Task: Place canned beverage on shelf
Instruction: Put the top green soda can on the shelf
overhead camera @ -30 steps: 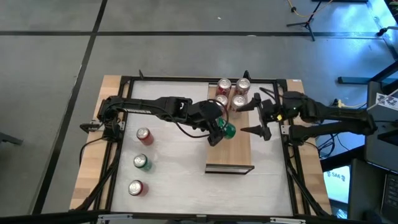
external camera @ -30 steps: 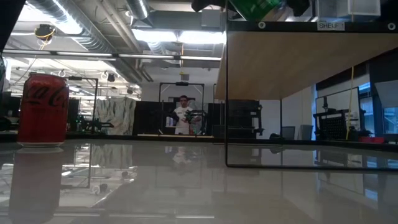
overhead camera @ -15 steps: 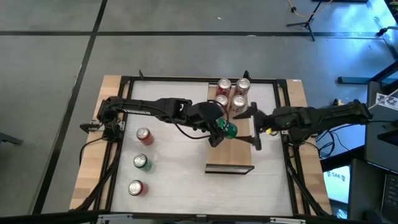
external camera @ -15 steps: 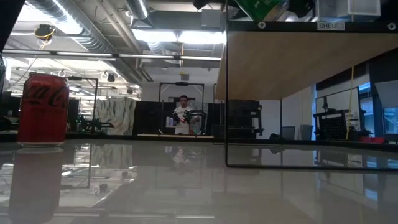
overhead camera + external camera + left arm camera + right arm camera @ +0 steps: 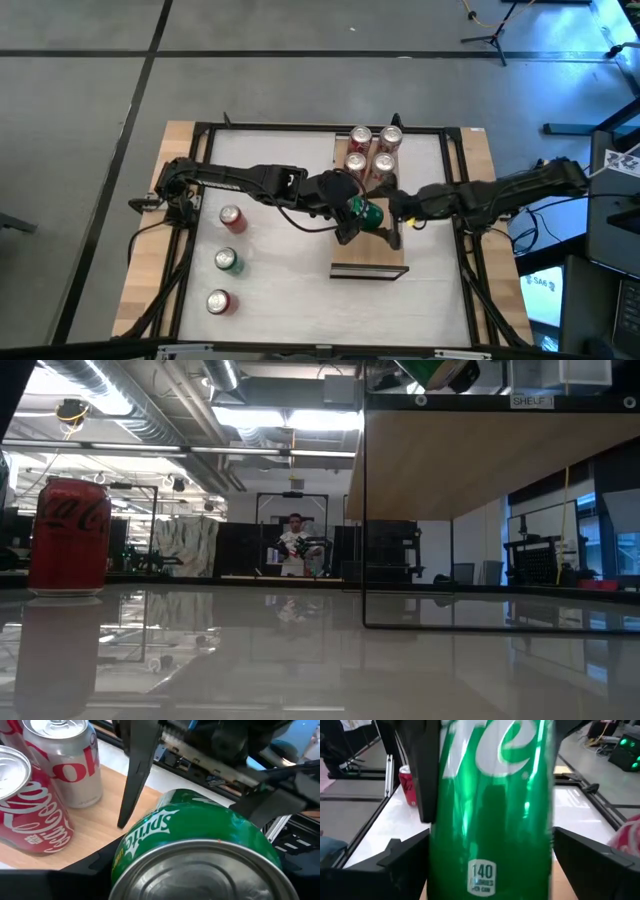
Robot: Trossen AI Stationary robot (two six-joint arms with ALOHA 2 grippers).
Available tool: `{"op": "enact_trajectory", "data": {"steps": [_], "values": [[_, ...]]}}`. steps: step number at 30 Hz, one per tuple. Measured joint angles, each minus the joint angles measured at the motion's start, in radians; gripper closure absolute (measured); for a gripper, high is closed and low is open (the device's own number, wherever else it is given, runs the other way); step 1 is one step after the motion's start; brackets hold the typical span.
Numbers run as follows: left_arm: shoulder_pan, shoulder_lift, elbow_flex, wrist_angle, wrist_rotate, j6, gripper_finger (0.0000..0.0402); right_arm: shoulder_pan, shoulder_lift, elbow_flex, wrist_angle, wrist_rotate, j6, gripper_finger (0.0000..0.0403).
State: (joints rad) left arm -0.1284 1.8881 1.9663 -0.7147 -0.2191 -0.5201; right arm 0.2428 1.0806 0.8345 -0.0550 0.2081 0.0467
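Item: green Sprite can (image 5: 366, 211). I am holding it in my left gripper (image 5: 352, 214), fingers clamped on its sides, over the shelf (image 5: 385, 255). It is in the air about midway along the board, roughly centred across its width. From the low view its bottom (image 5: 440, 372) is showing tilted above the shelf frame, so I judge it is not yet standing on the wood.

Item: right gripper (image 5: 392, 218). I am reaching it in over the shelf from the opposite edge, fingers spread wide, one to each side of the green can and gripping nothing. My right wrist view is filled with the can (image 5: 490, 800), with my fingers standing clear of it on both flanks.

Item: stock already on the shelf. Four cans (image 5: 368, 152) are standing in a tight cluster at the shelf's far end; my left wrist view is showing a silver one (image 5: 65, 760) and a red one (image 5: 27, 805) upright on the wood, just beyond the green can.

Item: stock off the shelf. Three cans are waiting on the white tabletop well apart from the shelf: red (image 5: 231, 219), green (image 5: 228, 261), red (image 5: 218, 301).

Step in hand, as I judge it: handing over or steadying the green can above the board. The next move is calling for my right fingers to close squarely on the can before my left lets go, then for it to be set upright beside the cluster without knocking it.
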Motion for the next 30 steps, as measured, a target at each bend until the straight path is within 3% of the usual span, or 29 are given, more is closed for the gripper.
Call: {"op": "enact_trajectory", "data": {"steps": [10, 19, 30], "values": [[0.000, 0.000, 0.000, -0.001, 0.000, 0.008, 0.0104, 0.000, 0.016, 0.000, 0.002, 0.001, 0.000, 0.0022], [0.000, 0.000, -0.001, -0.006, -0.004, 0.011, 0.0099, -0.001, 0.014, 0.000, 0.002, 0.000, 0.001, 0.0111], [-0.001, -0.002, 0.000, 0.044, -0.008, 0.056, 0.0098, -0.001, -0.073, -0.001, -0.029, -0.017, 0.002, 0.0111]]}}
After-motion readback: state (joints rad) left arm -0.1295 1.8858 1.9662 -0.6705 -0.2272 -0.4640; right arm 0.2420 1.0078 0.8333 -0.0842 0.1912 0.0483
